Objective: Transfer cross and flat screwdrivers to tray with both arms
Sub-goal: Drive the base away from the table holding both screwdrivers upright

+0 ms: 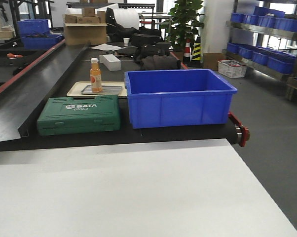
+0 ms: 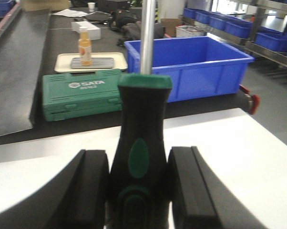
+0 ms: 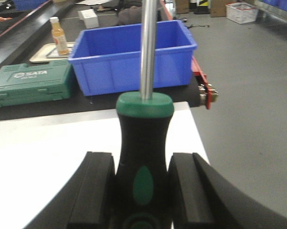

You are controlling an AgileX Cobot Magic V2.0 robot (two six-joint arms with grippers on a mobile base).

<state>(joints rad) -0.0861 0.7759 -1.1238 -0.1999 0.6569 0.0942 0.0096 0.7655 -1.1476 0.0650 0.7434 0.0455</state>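
In the left wrist view, a screwdriver with a black handle, green cap and green oval stands between the dark pads. My left gripper is shut on that handle. The steel shaft runs up out of the frame, so the tip is hidden. In the right wrist view, a second screwdriver of the same look is clamped the same way, with my right gripper shut on its handle and its tip also cut off. Both hang over the white table. The tray is in view. Neither arm shows in the front view.
Beyond the white table runs a black conveyor carrying a green SATA case, a deep blue crate and a beige tray with an orange bottle. The table's right edge drops to grey floor.
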